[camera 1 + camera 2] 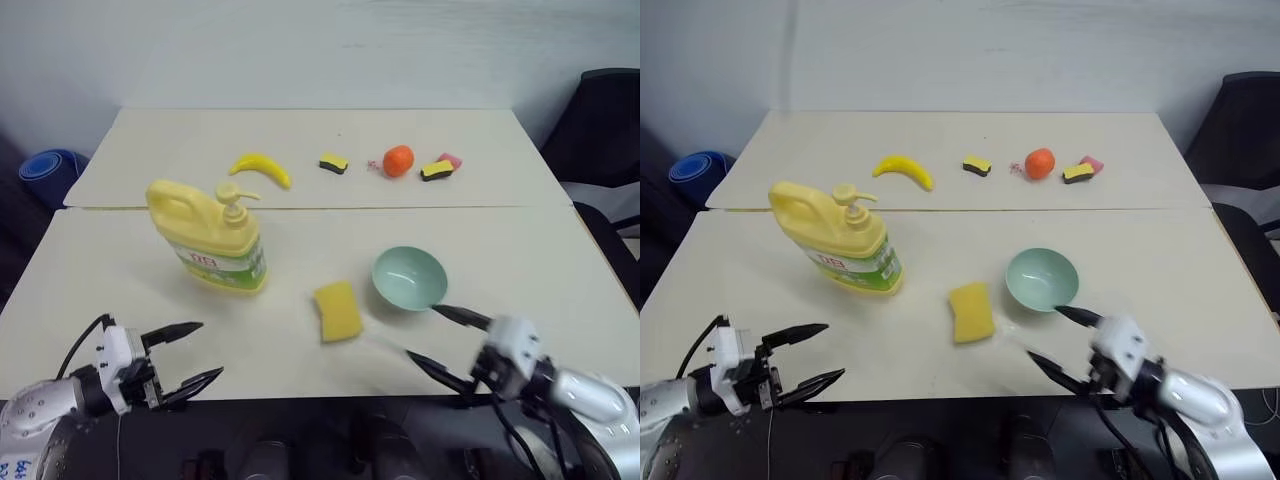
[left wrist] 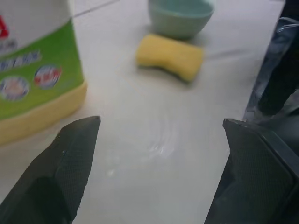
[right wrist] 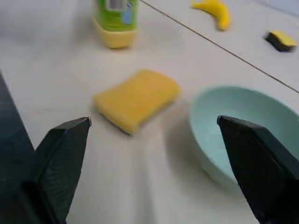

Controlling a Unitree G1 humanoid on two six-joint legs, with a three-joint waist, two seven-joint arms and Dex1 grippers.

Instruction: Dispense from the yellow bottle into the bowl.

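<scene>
Both pincers gape empty at the desk's near edge: left [image 1: 192, 353], right [image 1: 448, 340]. Bottle [image 1: 210, 235] upright left of centre; bowl [image 1: 409, 277] well apart. Risk: pumping one-handed tips bottle; spout misses bowl unless moved closer.

head stereo overhead, wrists low

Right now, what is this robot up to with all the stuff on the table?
Nothing is being handled yet. The robot's left hand and right hand hover open and empty over the near edge of the table. The yellow bottle stands upright ahead of the left hand, and the bowl sits just beyond the right hand, with a yellow sponge between them. A banana, an orange and small sponges lie farther back.
</scene>
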